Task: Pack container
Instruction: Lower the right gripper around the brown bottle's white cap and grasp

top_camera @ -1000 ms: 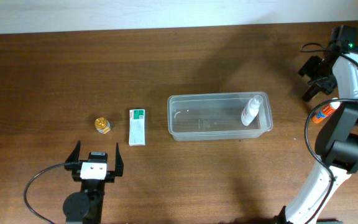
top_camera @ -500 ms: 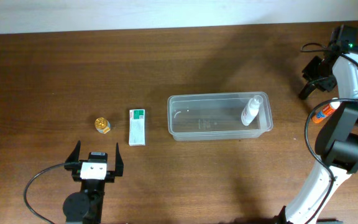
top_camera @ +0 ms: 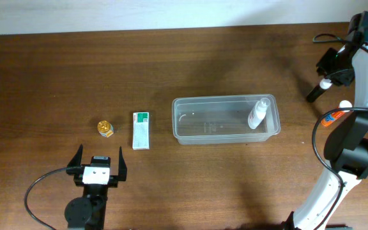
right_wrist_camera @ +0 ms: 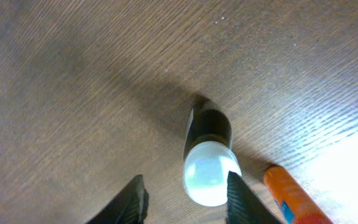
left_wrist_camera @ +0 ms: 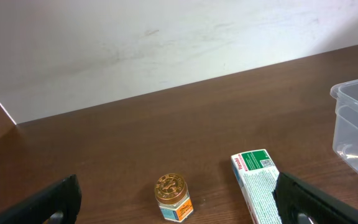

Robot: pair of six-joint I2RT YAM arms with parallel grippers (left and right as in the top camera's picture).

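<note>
The clear container (top_camera: pixel 183 120) sits mid-table with a white bottle (top_camera: pixel 257 114) leaning in its right end; its corner shows in the left wrist view (left_wrist_camera: pixel 356 118). A gold-lidded jar (top_camera: pixel 105 128) (left_wrist_camera: pixel 173 196) and a white-green box (top_camera: pixel 141 130) (left_wrist_camera: pixel 258 183) lie to its left. My left gripper (top_camera: pixel 98 166) (left_wrist_camera: pixel 179 208) is open just in front of them. My right gripper (top_camera: pixel 331 69) (right_wrist_camera: pixel 182 190) is open at the far right, over a dark bottle with a white cap (top_camera: pixel 317 91) (right_wrist_camera: pixel 207 169). The cap shows between the fingers, near the right one.
An orange tube (top_camera: pixel 331 117) (right_wrist_camera: pixel 291 198) lies on the table just beside the dark bottle, close to the right arm's forearm. A cable loops out to the left of the left arm. The table's back edge meets a pale wall.
My right gripper has moved up, still over the dark bottle, and the bottle's white cap now shows. The left arm and the other objects have not moved.
</note>
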